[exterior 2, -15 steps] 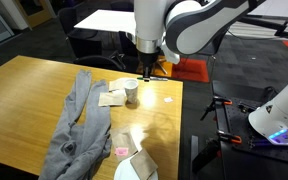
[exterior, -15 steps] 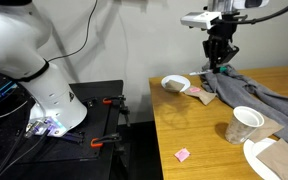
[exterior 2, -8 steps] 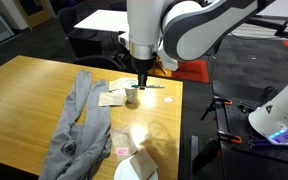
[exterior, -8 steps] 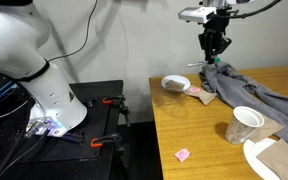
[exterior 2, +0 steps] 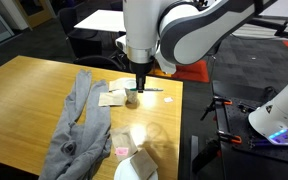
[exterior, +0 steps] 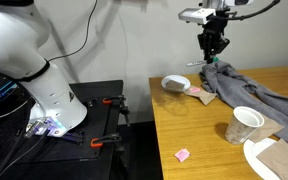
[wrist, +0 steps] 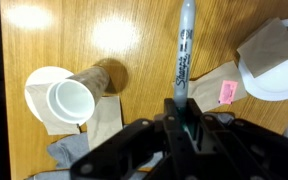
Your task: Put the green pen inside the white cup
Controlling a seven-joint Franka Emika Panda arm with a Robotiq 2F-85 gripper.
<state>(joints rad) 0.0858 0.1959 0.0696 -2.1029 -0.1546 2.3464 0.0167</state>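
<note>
Tool (wrist: pixel 187 112) clamped on green pen (wrist: pixel 185 50), held horiz. above table (wrist: pixel 134 30), white cup (wrist: pixel 69 103) apart from it.

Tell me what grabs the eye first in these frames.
The gripper hangs high above the wooden table, shut on the green pen, a Sharpie by its lettering in the wrist view. The pen sticks out sideways over bare tabletop. Farther along the table, the white cup stands open-mouthed beside a crumpled grey cloth.
</note>
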